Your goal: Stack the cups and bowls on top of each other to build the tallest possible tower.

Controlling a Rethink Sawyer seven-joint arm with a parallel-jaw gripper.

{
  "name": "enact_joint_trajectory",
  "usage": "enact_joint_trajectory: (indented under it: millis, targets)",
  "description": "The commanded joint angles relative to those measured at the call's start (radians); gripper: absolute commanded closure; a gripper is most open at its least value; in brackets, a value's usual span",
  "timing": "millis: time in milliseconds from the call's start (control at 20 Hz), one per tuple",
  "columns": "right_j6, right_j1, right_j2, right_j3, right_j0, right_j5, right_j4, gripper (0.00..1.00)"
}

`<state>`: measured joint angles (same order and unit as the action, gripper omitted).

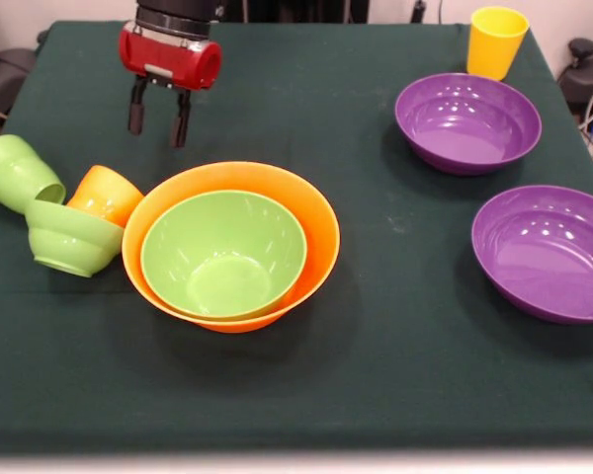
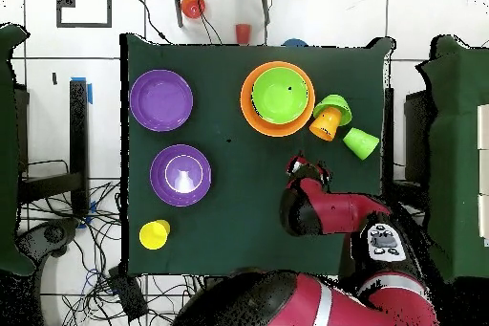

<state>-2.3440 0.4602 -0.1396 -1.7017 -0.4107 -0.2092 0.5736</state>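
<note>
The arm reaches down over the desk (image 1: 395, 375), its hand (image 1: 158, 111) hanging empty with fingers spread, behind the orange bowl (image 1: 316, 232). That bowl holds one green bowl (image 1: 222, 255) — the only stack. Two purple bowls (image 1: 467, 123) sit apart. Three cups — yellow (image 1: 496, 41) upright, orange (image 1: 106, 195) and green (image 1: 18, 173) tipped — plus a small green bowl (image 1: 71, 239).

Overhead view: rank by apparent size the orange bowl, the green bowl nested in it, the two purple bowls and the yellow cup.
1. Orange bowl, widest.
2. The two purple bowls: look alike, not ranked.
3. Green bowl nested in the orange one, close to the purple ones, so unsure.
4. Yellow cup, clearly smallest.
</note>
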Motion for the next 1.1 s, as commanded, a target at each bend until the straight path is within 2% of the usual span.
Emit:
enact_joint_trajectory:
  millis: [50,200,250,350,450,550,700,950,1100]
  targets:
    - [-0.022,-0.034,-0.007,-0.044,0.095,0.027,0.030,0.00]
    - [-0.033,-0.065,-0.037,-0.036,0.138,-0.020,0.015,0.00]
    - [-0.028,-0.094,-0.079,-0.019,0.178,-0.061,0.002,0.00]
    - [-0.016,-0.132,-0.122,-0.001,0.220,-0.116,-0.009,0.00]
    - [-0.040,-0.146,-0.118,-0.007,0.222,-0.153,-0.024,0.00]
    - [-0.103,-0.137,-0.053,-0.037,0.169,-0.146,-0.030,0.00]
    - [-0.135,-0.111,-0.032,-0.060,0.166,-0.122,-0.050,0.00]
    - [-0.154,-0.080,-0.095,-0.085,0.301,-0.060,-0.177,0.00]
    - [-0.160,-0.078,-0.112,-0.089,0.361,-0.039,-0.248,0.00]
